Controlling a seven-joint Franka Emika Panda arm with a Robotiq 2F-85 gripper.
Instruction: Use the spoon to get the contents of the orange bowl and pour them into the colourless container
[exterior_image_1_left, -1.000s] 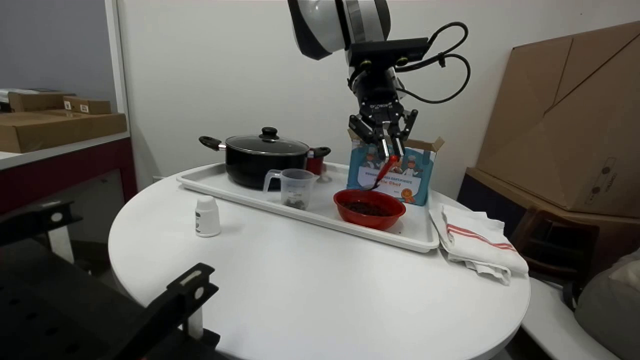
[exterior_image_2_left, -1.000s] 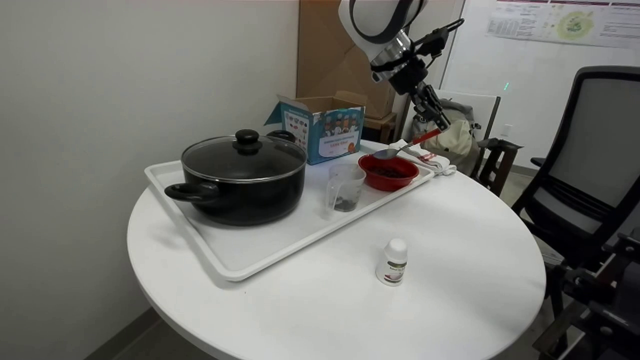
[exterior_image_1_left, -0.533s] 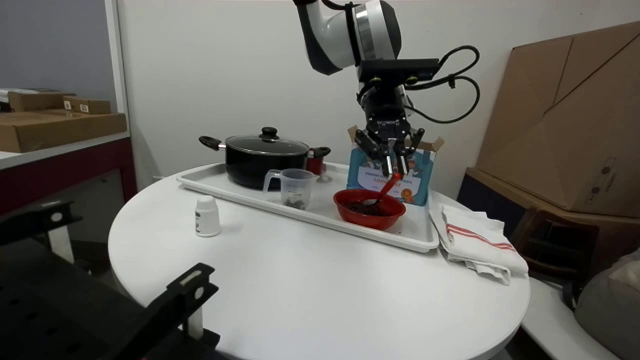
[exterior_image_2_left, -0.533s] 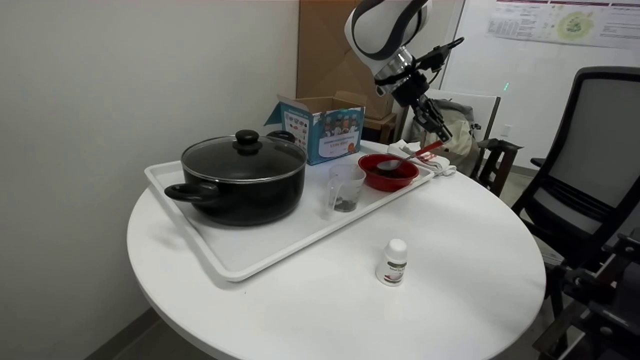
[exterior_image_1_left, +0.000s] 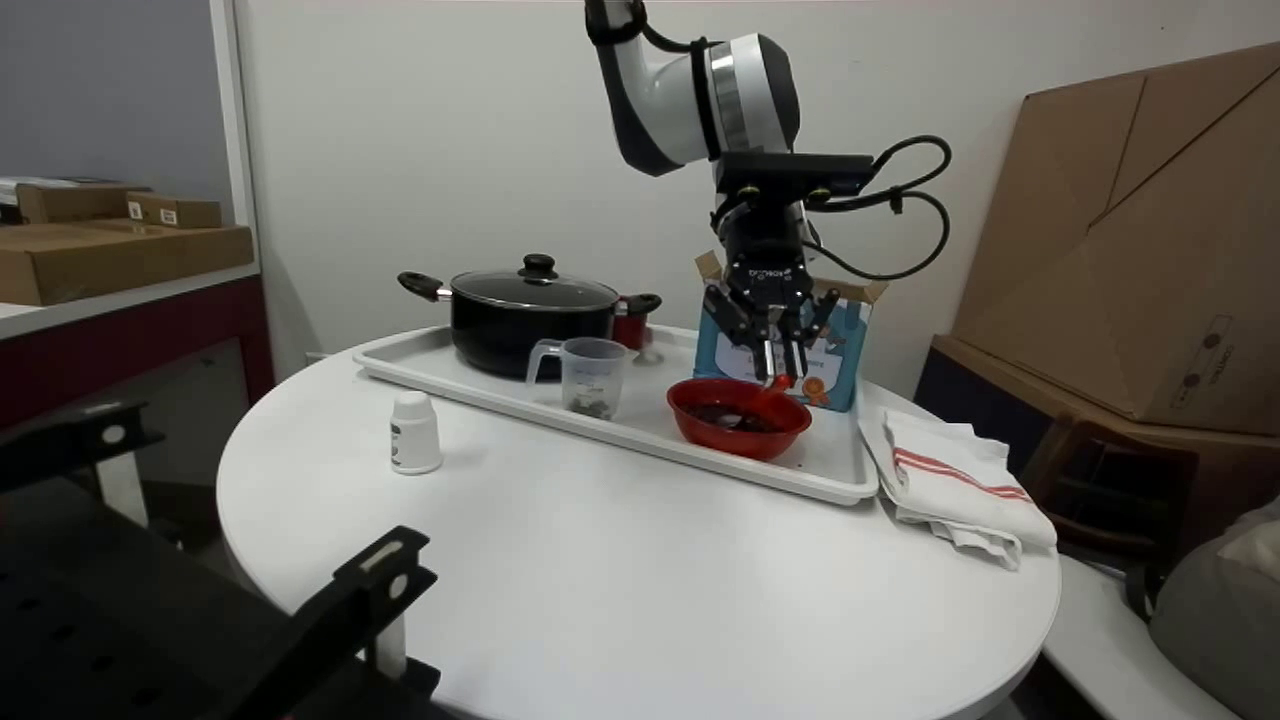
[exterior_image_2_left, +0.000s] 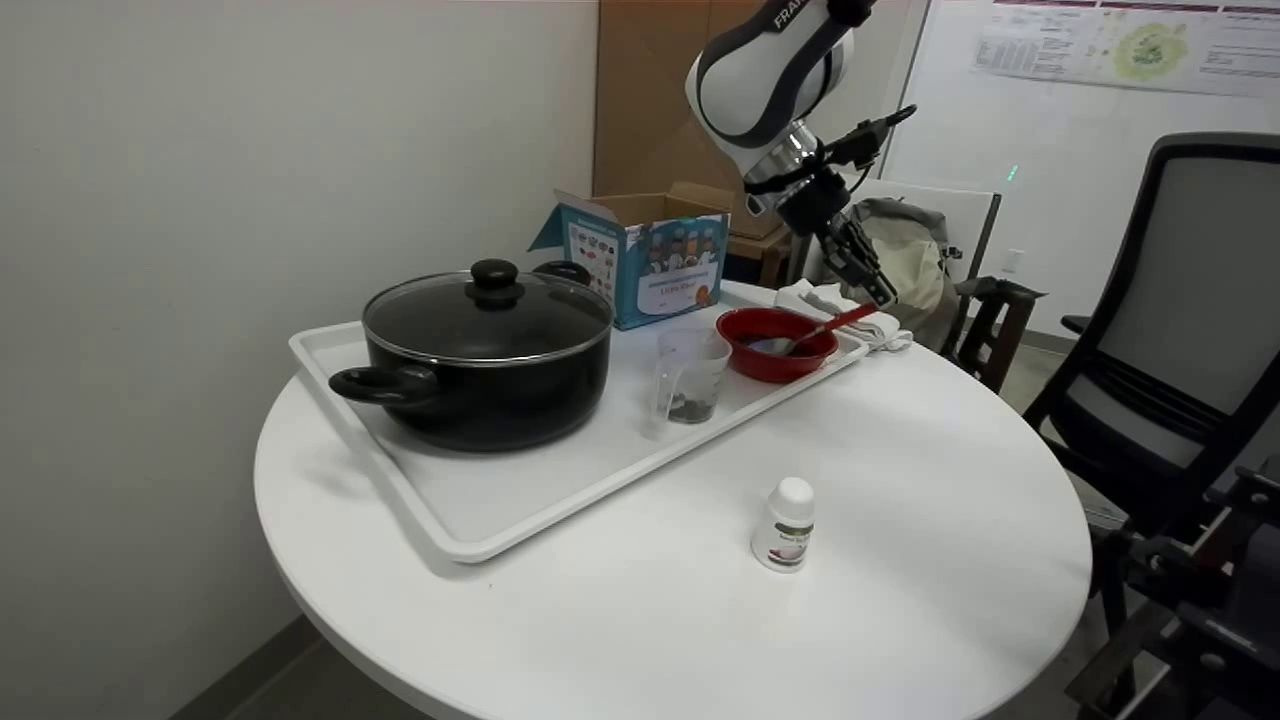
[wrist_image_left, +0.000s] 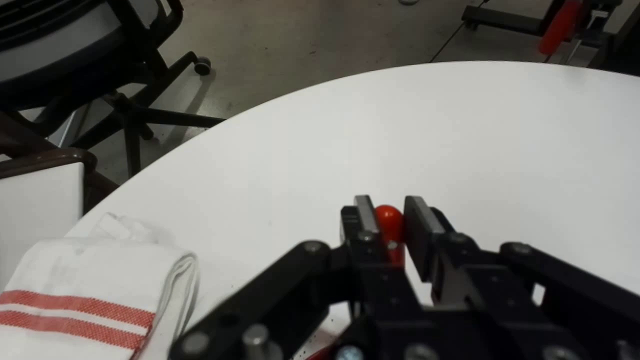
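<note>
Standing farthest to the left of the shallow red bowl (exterior_image_1_left: 740, 445) in an exterior view, a small white bottle (exterior_image_1_left: 415, 437) is carried by the table (exterior_image_1_left: 600, 580). Behind the bowl and well to its left, a glass-lidded black pot (exterior_image_1_left: 530, 335) is set on the white tray (exterior_image_1_left: 540, 411) that is shared with the bowl. Closer on the bowl's left, yet apart from it, a clear measuring cup (exterior_image_1_left: 597, 375) is seen upright with dark bits (exterior_image_1_left: 592, 407) at its base, so part of the transfer may be judged done. At the bowl the change is found: within the last second the red-handled metal spoon (exterior_image_2_left: 835, 322) has been lowered from above the rim, and its head now appears to be sunk in the dark contents (exterior_image_1_left: 705, 413). The end of its handle is pinched by the claw (exterior_image_1_left: 783, 372), which has been brought down with it, close to the bowl. A scoop is thus judged to be under way; whether anything has been gathered cannot be told. A level lift and a carry leftward from the bowl would seem called for next; with only the handle's end gripped, spilling could be risked. Behind the bowl's right side a blue cardboard box (exterior_image_1_left: 842, 360) is partly hidden, and to the right of the bowl a folded red-striped towel (exterior_image_1_left: 960, 475) is laid.
</note>
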